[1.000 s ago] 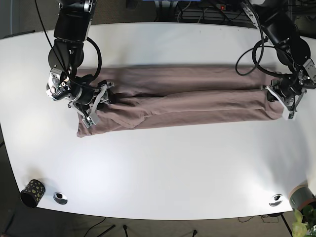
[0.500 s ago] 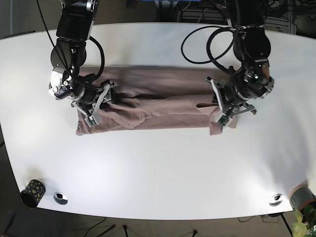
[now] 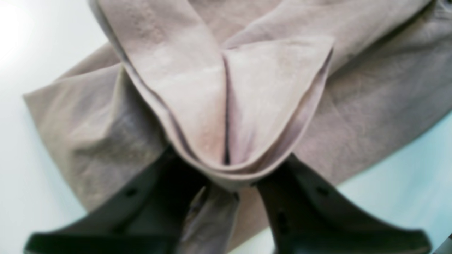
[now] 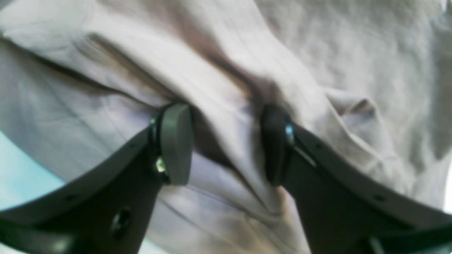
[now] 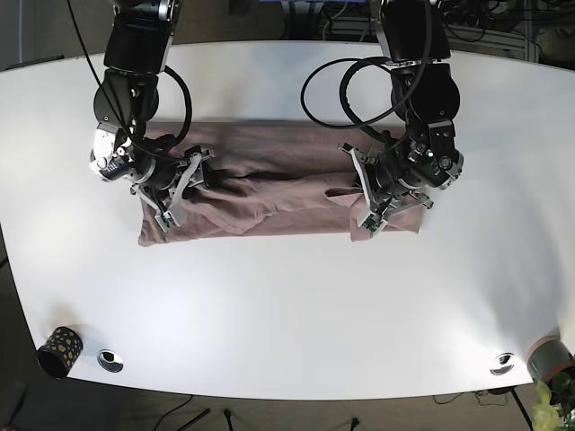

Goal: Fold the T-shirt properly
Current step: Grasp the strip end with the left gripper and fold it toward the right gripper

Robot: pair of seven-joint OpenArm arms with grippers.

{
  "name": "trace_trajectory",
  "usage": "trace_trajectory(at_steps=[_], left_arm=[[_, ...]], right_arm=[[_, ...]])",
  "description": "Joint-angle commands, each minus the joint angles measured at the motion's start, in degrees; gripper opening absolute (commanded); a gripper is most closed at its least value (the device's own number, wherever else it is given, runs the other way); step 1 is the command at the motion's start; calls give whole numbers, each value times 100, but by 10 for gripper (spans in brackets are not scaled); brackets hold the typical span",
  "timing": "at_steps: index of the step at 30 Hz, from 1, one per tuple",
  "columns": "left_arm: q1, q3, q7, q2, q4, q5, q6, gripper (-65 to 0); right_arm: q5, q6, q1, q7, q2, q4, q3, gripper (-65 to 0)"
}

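One white bench point(image 5: 287, 314) carries one brown T-shirt point(image 5: 260, 184), lying lengthwise toward the far edge. Two pincers work it: the left pincer point(image 5: 375, 208) is clamped on a doubled fold, carried inward from half a second ago; the right pincer point(image 5: 175, 193) stands apart astride a ridge. One speckled cup point(image 5: 59, 350) sits at a near corner.

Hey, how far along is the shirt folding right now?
Done: the T-shirt already lies as a long narrow band. In hand: the left end effector pinches one end, doubled over the band; the right end effector, part open, straddles a ridge of cloth at the other end. Left: finishing that crosswise fold and flattening.
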Motion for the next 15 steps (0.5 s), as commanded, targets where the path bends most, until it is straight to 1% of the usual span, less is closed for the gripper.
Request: trace_trajectory(at_steps=[1, 4, 6, 7, 11, 15], left_arm=[[-193, 18, -81, 14, 77, -93, 10, -472], [-228, 62, -81, 14, 104, -110, 10, -368], [-237, 273, -81, 14, 104, -110, 10, -321], [-237, 379, -81, 14, 112, -119, 10, -308], [-228, 836, -55, 14, 227, -119, 10, -307], [-69, 1434, -55, 14, 710, -128, 10, -304]], right_arm=[[68, 10, 83, -18, -3, 82, -4, -358], [68, 10, 83, -18, -30, 82, -4, -358], [68, 10, 83, -18, -30, 82, -4, -358], [68, 10, 83, -18, -38, 82, -4, -358], [68, 10, 83, -18, -38, 82, -4, -358], [68, 10, 83, -18, -38, 82, -4, -358]])
